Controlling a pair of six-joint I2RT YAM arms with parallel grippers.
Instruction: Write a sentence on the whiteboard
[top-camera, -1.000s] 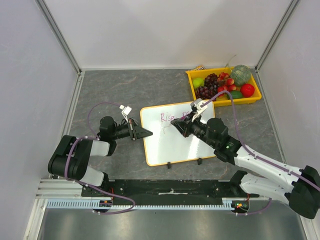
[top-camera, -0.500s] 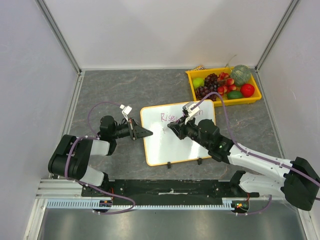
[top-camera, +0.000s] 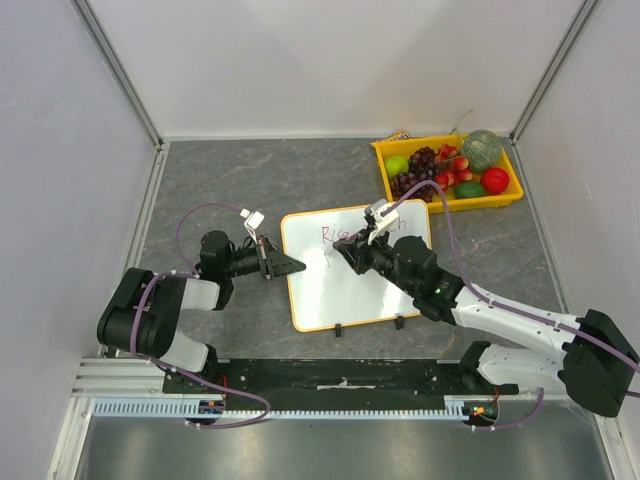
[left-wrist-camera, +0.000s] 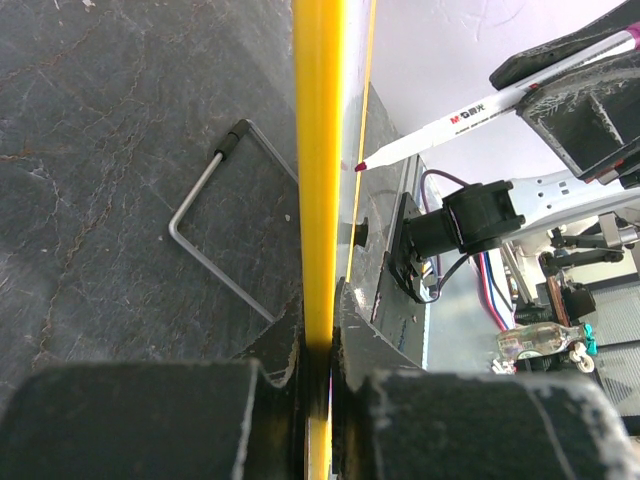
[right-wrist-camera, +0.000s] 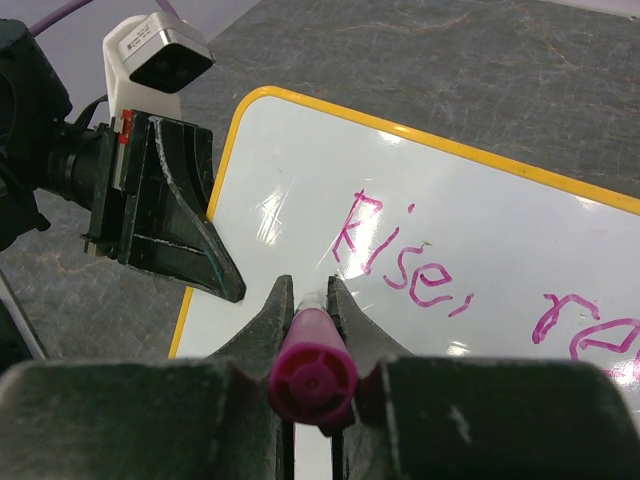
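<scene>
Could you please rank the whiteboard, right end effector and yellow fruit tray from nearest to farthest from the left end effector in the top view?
1. whiteboard: its left edge is clamped in the left end effector.
2. right end effector: over the board, holding the marker.
3. yellow fruit tray: far right, beyond the board.

The left arm (top-camera: 165, 305) lies low and extends rightward. The left gripper (top-camera: 293, 266) is turned on its side, clamped on the rim of the whiteboard (top-camera: 345, 295). The right arm (top-camera: 510, 318) stretches forward and leftward. The right gripper (top-camera: 342, 248) tilts down, pinching a marker (right-wrist-camera: 312, 365) between both fingers.
</scene>
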